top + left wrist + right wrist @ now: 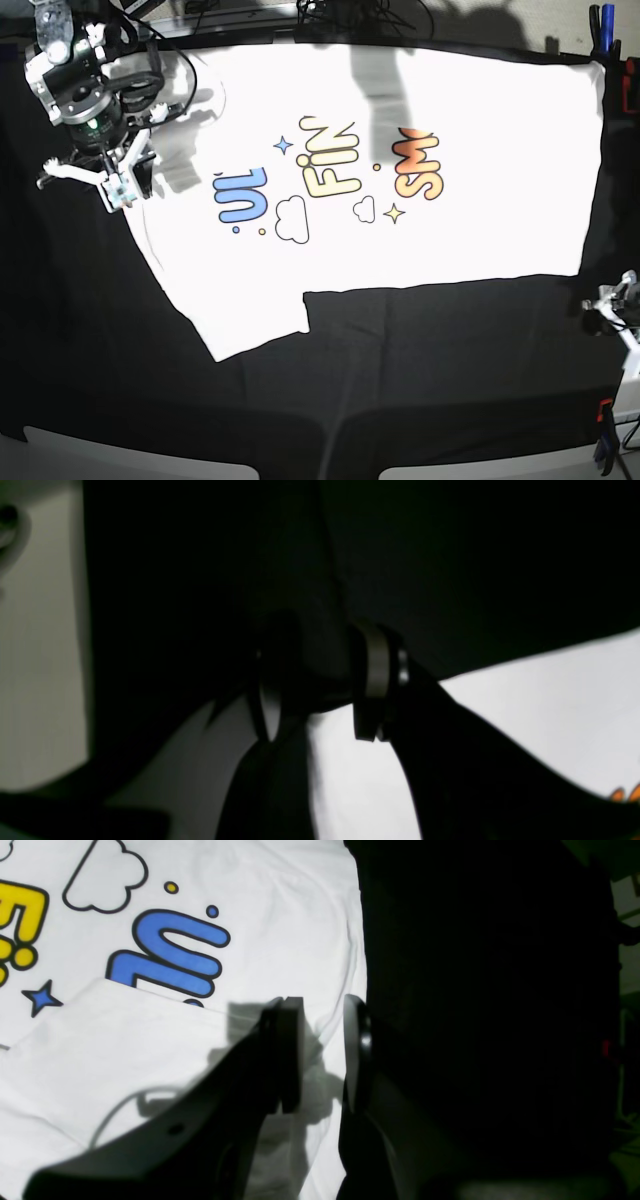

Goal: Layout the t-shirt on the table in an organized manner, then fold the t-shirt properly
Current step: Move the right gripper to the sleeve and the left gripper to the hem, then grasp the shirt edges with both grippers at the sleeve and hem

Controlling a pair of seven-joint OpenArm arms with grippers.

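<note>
Black-clothed table point(90, 330) fills base view, white t-shirt point(470, 225) partly folded upper centre; left gripper point(320, 705) & right gripper point(322, 1055) jaws apart, nothing gripped

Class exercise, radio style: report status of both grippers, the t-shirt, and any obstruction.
Left gripper open at shirt edge; right gripper open at opposite edge. T-shirt on table, partly folded over its print. Nothing in the way.
</note>
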